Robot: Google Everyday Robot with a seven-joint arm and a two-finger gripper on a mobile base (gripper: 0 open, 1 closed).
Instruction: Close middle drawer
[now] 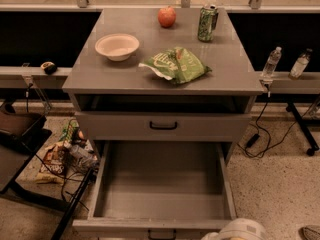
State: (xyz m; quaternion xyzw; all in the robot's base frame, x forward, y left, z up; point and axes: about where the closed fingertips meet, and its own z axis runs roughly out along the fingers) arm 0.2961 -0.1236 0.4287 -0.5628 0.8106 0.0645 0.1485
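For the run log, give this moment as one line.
middle drawer: pulled out, empty | gripper: not in view, only white arm part at bottom edge | step: not yet closed

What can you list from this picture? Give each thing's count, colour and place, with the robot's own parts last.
apple: one, red, back of cabinet top
can: one, green, right of the apple
bowl: one, cream, left on top
chip bag: one, green, centre of top
cabinet: one, grey
upper drawer: one, grey, wide black handle
middle drawer: one, grey, pulled out, empty
bottles: two, clear, right ledge
robot part: one, white, bottom edge
gripper: not in view
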